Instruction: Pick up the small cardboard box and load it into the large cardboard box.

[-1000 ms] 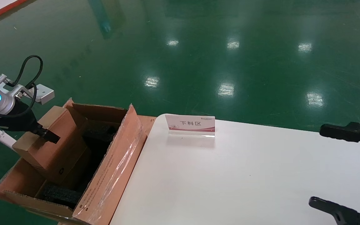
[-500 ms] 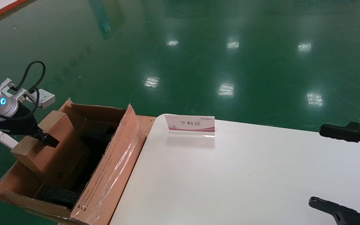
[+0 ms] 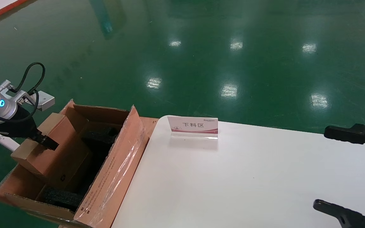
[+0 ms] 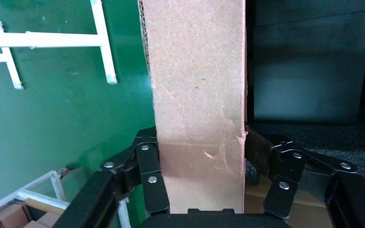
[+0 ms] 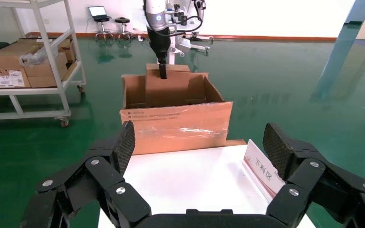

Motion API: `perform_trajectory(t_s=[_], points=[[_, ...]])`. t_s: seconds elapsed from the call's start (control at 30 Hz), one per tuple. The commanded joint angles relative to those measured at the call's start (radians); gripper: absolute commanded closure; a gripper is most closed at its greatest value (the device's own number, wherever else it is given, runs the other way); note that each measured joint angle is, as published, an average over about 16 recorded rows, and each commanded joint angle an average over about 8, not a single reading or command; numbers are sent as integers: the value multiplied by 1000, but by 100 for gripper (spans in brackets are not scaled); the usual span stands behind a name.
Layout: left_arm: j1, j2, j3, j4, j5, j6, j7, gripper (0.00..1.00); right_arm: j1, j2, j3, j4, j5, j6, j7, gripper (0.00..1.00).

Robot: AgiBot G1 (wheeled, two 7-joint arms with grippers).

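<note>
Head view — sign [image 3: 192, 127] "下料区"

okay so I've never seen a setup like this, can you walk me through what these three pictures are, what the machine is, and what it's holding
It is a two-armed robot. One picture looks down from its head; the other two come from cameras on its wrists. The left gripper is clamped on a small plain brown sealed carton, holding it tilted, partly inside a large open brown corrugated carton with black foam blocks. The left wrist camera shows its fingers pressing the small carton's sides. The right gripper waits open over a white table bearing a small pink-and-white sign.
</note>
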Motion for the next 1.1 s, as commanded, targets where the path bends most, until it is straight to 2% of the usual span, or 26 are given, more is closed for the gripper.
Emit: perform_trajectory(t_s=[0.03,0.53,0.9,1.1], points=[[-1,-1,0,-1,0,0,0,0,0,0,0,0,0,0,0,0],[-27,-15,-15,-31,-1,-24,21,0,0,0,0,0,0,0,0,0],[-228,-148,-93,-339,18,-119,89,0,1,0,-1,-1,0,0,-1,0],[-288,-219,-142,-471,-46,-154,134,0,1,0,-1,-1,1,0,-1,0]])
